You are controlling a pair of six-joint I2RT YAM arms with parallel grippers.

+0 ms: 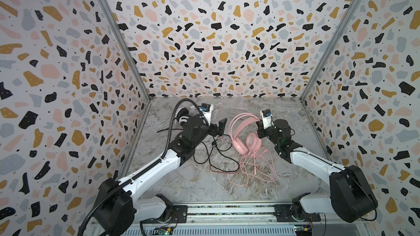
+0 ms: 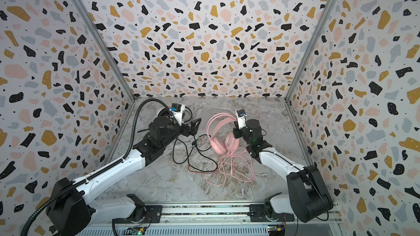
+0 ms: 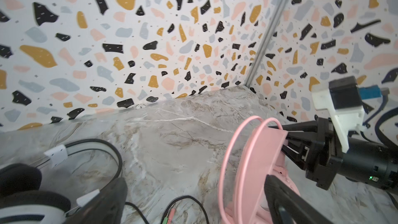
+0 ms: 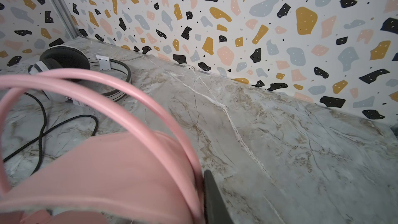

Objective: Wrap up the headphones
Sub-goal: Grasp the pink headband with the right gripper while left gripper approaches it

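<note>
Headset (image 1: 241,143), all pink plastic and corded, sits mid-desk (image 1: 181,185), headband (image 3: 267,143) clamped in the right gripper (image 3: 285,141). Meanwhile the left gripper (image 1: 219,128) hangs spread wide beside it, and the white black-striped headset (image 1: 181,115) lies near the far left corner.

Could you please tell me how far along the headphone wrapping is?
Done: nothing yet; the pink cable and black cable lie loose. In hand: the right gripper clamps the pink headset by its headband; the left gripper is open, empty. Left: wrapping both, including the untouched white headset.
</note>
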